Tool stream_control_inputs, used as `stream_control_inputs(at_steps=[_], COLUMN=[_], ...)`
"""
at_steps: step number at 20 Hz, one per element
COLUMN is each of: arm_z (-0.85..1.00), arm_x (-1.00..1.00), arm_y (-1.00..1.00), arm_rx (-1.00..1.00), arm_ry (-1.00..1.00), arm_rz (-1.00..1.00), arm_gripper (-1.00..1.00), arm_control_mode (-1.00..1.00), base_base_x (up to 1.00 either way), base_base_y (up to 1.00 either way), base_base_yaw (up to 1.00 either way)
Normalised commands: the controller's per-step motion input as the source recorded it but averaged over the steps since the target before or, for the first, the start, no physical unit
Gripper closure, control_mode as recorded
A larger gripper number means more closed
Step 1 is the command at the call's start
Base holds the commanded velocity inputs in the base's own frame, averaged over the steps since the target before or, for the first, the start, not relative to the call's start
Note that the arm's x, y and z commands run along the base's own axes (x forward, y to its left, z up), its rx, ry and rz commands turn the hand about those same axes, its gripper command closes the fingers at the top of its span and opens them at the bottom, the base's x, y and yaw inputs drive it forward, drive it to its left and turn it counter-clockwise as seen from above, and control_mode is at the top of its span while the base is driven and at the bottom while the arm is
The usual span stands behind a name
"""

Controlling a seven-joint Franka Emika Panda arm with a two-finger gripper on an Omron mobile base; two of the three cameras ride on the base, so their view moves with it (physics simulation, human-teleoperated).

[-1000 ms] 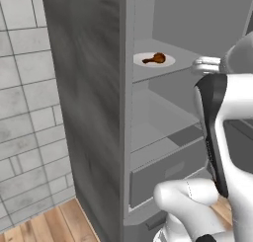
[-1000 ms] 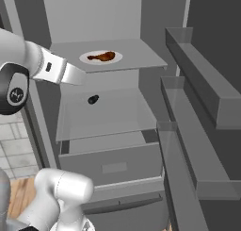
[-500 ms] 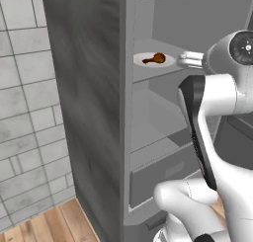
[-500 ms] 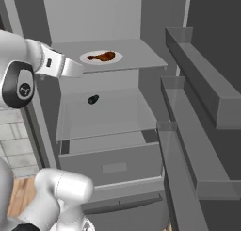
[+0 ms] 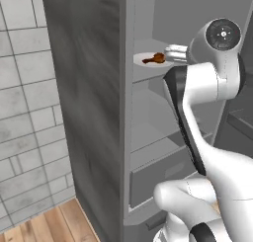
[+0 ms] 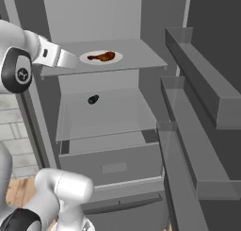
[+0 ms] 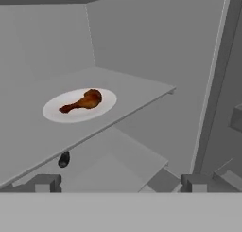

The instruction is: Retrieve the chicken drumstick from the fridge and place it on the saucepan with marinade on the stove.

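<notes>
The fridge (image 6: 155, 18) stands open, its grey shelves bare to view. On the upper shelf (image 6: 141, 53) a white plate (image 7: 52, 110) carries the chicken drumstick (image 7: 84, 101). The pincer (image 7: 118, 182) hovers near the shelf's front edge, jaws spread wide and empty.

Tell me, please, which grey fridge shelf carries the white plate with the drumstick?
The upper grey shelf holds the round white plate with the glossy brown chicken drumstick; the shelf below holds a small dark object.
</notes>
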Motion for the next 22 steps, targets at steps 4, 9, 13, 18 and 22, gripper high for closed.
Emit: stream_control_inputs(at_steps=[4, 9, 13, 18, 22], arm_z=[0.0, 0.0, -0.09, -0.19, -0.15], arm_x=[0.58, 0.55, 0.47, 0.42, 0.42], arm_y=[0.0, 0.0, 0.0, -0.01, -0.06], arm_rx=[0.0, 0.02, 0.02, 0.01, 0.02], arm_ry=[0.0, 0.0, 0.0, 0.0, 0.0], arm_rz=[0.0, 0.04, 0.01, 0.0, 0.0], arm_gripper=[-1.0, -1.0, -1.0, -1.0, -1.0], arm_control_mode=[-1.0, -1.0, -1.0, -1.0, -1.0], base_base_x=[0.0, 0.0, 0.0, 0.0, 0.0], base_base_y=[0.0, 0.0, 0.0, 0.0, 0.0], base_base_yaw=[0.0, 0.0, 0.0, 0.0, 0.0])
